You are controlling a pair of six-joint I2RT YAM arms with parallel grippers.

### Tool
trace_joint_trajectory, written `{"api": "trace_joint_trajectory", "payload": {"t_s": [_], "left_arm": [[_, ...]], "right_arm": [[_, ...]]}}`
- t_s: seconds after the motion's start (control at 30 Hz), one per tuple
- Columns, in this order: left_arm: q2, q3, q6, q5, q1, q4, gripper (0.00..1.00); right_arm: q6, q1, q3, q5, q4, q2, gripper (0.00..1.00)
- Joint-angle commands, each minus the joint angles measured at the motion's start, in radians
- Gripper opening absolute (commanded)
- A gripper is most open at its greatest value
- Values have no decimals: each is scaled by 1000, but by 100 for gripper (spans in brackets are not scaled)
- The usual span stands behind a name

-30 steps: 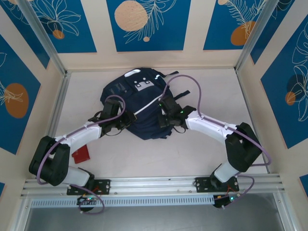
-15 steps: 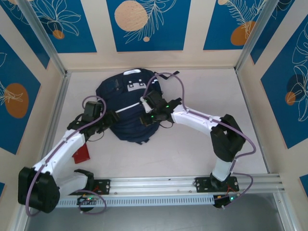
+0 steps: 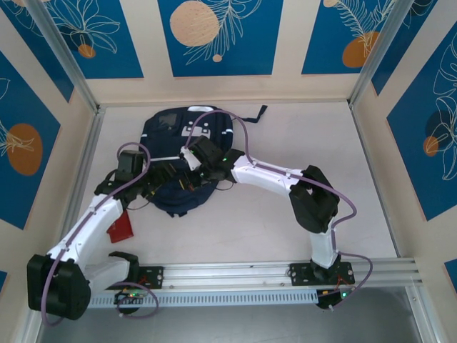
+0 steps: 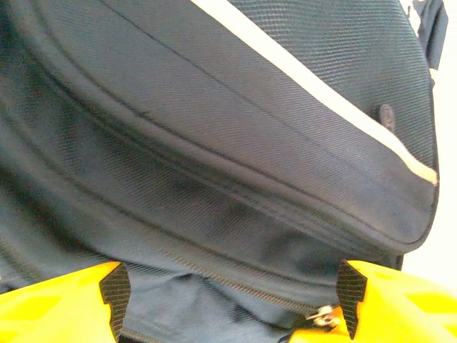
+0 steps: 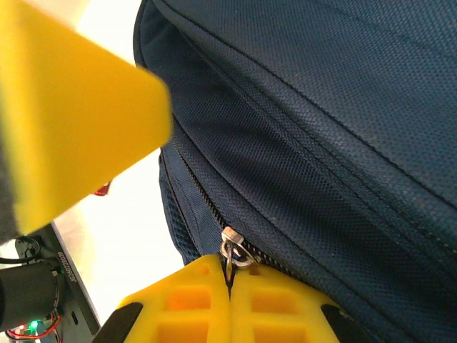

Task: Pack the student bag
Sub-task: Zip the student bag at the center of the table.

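The bag [image 3: 166,137] lies flat on the table [image 3: 250,229], toward 11 o'clock from the table's middle, with its grey patches at its 12 o'clock end and a dark strap trailing off toward 2 o'clock. A white stripe [image 3: 170,154] crosses it from side to side.

The left gripper [image 3: 163,179] sits at the bag's 7 o'clock edge. In the left wrist view the left gripper [image 4: 228,304] is spread wide: its yellow fingers [image 4: 57,304] stand far apart at the bottom corners, and dark fabric with a zip line runs between them. A metal slider [image 4: 325,316] lies just beside the finger at 5 o'clock in that view.

The right gripper [image 3: 191,158] reaches in from 3 o'clock and rests on the bag's middle, near the stripe. In the right wrist view the right gripper [image 5: 228,311] has its fingers pressed together, pinching a metal zip pull [image 5: 230,250] that runs into the seam between them.

A small red thing [image 3: 121,230] lies on the table at 8 o'clock from the bag, partly under the left arm.
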Motion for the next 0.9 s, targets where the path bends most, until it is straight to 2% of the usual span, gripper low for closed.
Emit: {"api": "trace_joint_trajectory", "payload": {"t_s": [0.0,0.17,0.27,0.4,0.5,0.67,0.87], "left_arm": [[43,-29,-76,103,10,122,76],[94,-53,-119,117,10,180,68],[105,-50,-113,80,11,170,52],[108,-35,-68,11,12,112,24],[97,-29,-28,-38,12,48,13],[70,-20,19,-87,17,-25,0],[42,-4,57,-125,25,-108,0]], "right_arm": [[9,10,22,-54,34,-10,0],[13,9,12,-60,32,-24,0],[13,9,3,-47,17,-32,0],[-9,4,-18,66,-53,-63,0],[-19,-16,-41,170,-127,-95,0],[-34,-66,-50,291,-241,-124,0],[-46,-130,-49,370,-283,-129,0]]}}
